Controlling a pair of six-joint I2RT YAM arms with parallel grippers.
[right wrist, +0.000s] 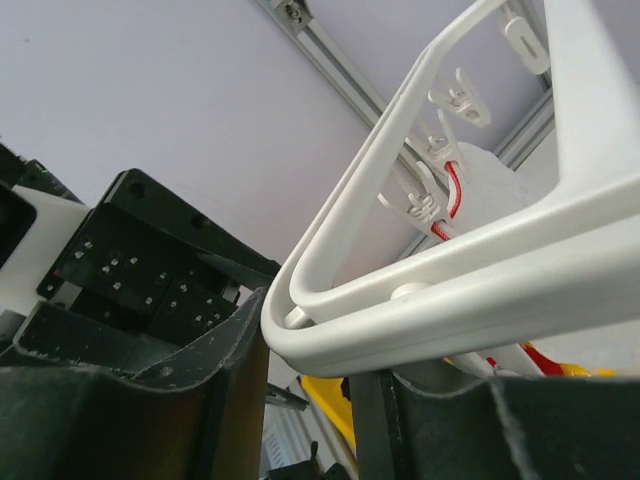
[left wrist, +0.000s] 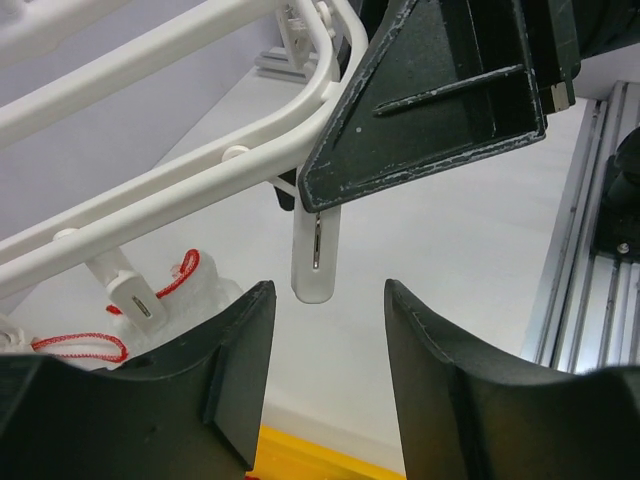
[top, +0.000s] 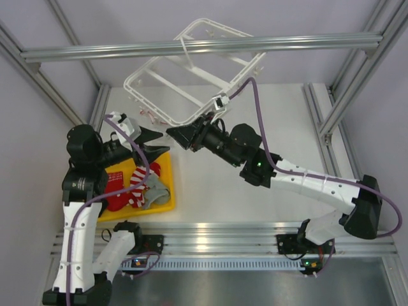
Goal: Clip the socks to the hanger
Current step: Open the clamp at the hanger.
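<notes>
From above, the hanger (top: 191, 76) tilts at the far middle, under a grey beam (top: 191, 46). The right gripper (top: 176, 134) is clenched on its near corner. Just to the left, the left gripper (top: 159, 143) is released and empty, over the far edge of the yellow tray (top: 121, 173) where the socks (top: 137, 188) lie. The table (top: 280, 121) lies open to the right.

In the left wrist view, a clip (left wrist: 313, 250) dangles just beyond the spread fingers (left wrist: 230, 370), touching neither. A white piece with red trim (left wrist: 170, 290) sits at left, perhaps a sock.

In the right wrist view, the hanger's rounded corner (right wrist: 330, 330) sits between the fingers (right wrist: 220, 400).
</notes>
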